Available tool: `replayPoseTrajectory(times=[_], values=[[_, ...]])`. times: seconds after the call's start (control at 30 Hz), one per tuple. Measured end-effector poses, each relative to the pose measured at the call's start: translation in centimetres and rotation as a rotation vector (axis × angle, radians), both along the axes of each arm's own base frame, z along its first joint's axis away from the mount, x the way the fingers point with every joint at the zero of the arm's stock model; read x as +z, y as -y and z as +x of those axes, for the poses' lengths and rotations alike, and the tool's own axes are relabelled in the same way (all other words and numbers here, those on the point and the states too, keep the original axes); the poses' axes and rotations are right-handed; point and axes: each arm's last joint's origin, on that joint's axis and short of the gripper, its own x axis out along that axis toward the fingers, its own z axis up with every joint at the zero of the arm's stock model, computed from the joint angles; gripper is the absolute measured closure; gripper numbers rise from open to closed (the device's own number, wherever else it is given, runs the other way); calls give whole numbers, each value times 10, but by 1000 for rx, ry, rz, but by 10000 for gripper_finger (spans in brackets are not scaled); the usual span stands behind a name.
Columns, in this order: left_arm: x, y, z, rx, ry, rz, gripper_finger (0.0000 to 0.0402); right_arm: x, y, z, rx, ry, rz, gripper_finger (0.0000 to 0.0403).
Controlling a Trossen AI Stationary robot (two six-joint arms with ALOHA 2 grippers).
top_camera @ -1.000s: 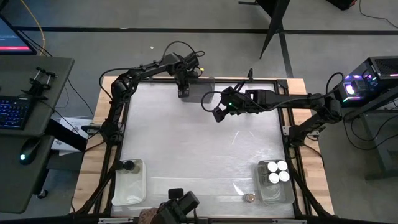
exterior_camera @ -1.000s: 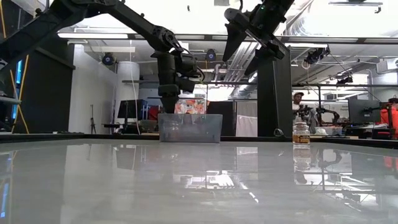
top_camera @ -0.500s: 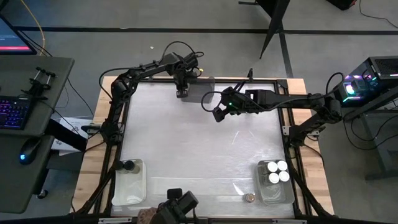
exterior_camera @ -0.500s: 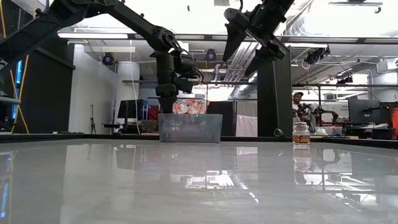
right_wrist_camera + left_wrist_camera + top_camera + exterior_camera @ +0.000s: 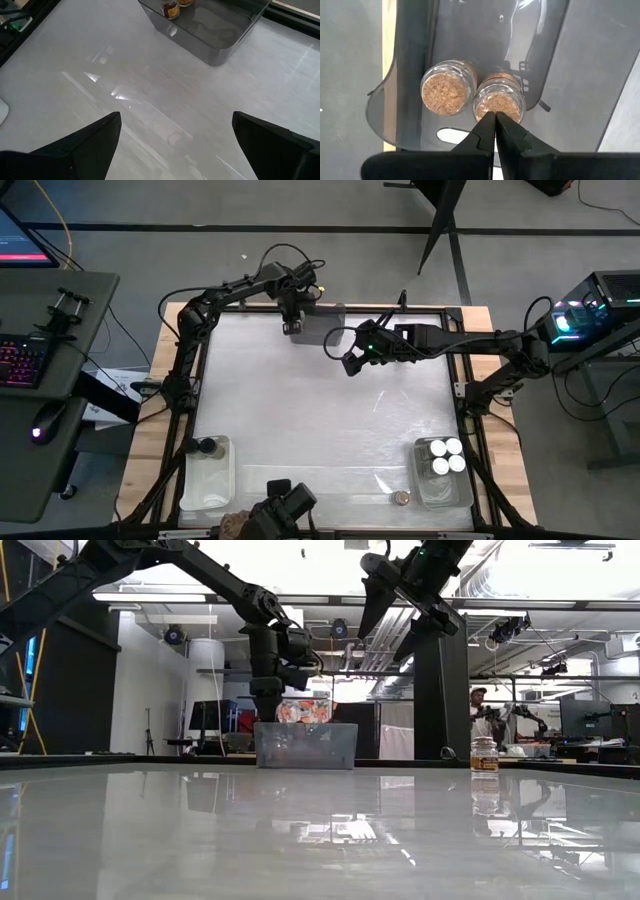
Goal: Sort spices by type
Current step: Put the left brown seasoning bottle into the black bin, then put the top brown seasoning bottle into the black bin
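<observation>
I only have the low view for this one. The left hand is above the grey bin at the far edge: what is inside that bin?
Observer: The left wrist view shows a cork-topped jar and a second cork-topped jar side by side in the grey bin. The left hand is shut, its tips over the second.
Operator: And the lone jar on my right?
Observer: From above, that lone jar stands on the table hidden by the right arm, beyond a clear bin that holds white-lidded jars.
Operator: Any other bin?
Observer: Yes, a second clear bin on the left arm's side holds two dark-lidded jars.
</observation>
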Motion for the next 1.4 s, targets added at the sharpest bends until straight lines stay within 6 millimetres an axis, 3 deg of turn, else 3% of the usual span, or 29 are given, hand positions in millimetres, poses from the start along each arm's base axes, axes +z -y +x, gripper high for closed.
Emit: replayPoseTrajectory(times=[0.5, 0.63, 0.8, 0.97, 1.17, 1.3, 1.4], values=[[8, 0, 2, 43, 32, 45, 401, 2, 0, -2, 24, -16, -26, 25], [29, 7, -4, 69, 85, 22, 401, 14, 4, -22, -31, -45, -61, 25], [61, 12, -15, 124, 317, -168, 401, 15, 30, -62, -282, -204, 14, 25], [91, 25, -21, 96, 517, -361, 401, -16, 61, -91, -451, -364, 117, 25], [134, 63, -25, -11, 621, -362, 401, -70, 87, -117, -517, -404, 270, 25], [164, 94, -31, -106, 699, -356, 401, -82, 95, -122, -528, -351, 302, 25], [174, 111, -40, -92, 772, -377, 401, -88, 95, -121, -530, -338, 297, 25]])
